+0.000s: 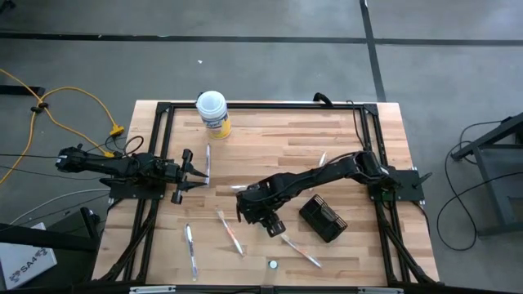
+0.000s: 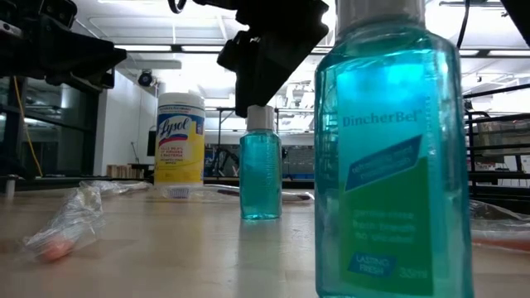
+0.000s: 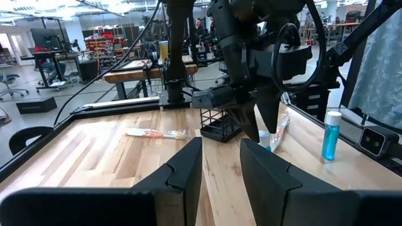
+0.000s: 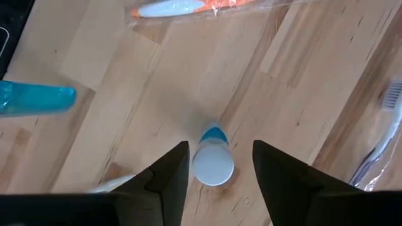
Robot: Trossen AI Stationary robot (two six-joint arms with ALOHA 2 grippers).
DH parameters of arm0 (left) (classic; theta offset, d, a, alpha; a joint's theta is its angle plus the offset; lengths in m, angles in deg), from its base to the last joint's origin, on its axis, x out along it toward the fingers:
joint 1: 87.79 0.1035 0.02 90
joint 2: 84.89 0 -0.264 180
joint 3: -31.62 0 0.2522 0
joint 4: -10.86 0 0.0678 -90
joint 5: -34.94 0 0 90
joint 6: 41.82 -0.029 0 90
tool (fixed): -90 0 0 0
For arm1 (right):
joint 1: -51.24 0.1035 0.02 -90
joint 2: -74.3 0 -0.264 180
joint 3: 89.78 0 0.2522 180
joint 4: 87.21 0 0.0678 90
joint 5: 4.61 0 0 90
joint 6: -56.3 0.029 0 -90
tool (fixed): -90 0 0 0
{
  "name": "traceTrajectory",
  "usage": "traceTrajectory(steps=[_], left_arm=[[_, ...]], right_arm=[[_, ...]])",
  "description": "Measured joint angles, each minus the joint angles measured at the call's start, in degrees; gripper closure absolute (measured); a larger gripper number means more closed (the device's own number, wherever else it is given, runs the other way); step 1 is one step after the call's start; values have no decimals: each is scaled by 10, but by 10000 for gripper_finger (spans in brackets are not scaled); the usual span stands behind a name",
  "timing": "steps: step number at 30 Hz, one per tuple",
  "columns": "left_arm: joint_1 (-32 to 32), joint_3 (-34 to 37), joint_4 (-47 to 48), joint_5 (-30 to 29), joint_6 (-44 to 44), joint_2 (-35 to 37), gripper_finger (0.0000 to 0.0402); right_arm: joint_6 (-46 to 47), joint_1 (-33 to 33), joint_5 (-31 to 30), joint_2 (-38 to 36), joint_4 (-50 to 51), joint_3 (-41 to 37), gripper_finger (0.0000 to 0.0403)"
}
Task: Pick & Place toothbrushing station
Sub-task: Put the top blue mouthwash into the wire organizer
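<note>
Wooden table (image 1: 270, 139) carries toothbrushing station (image 1: 323, 219), workshop room behind

From my low camera the nearest blue bottle (image 2: 393, 157) fills the frame, its cap and base cut off, its smallest label print unreadable. The right arm (image 2: 269, 41) hangs over the top of the farther small bottle (image 2: 260, 170). Overhead, the small round thing (image 1: 273, 264) near the table's front edge is too tiny for me to identify. In the right wrist view a blue bottle (image 4: 34, 99) runs off the edge (only its body shows)
</note>
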Motion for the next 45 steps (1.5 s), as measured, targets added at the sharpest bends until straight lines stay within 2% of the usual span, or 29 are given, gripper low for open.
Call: traceTrajectory(steps=[17,45], left_arm=[[0,0,0,0,0,0,299],[0,0,-4,0,0,0,299]], right_arm=[[24,-2,16,20,-4,-2,236],[75,-2,7,22,8,-1,236]])
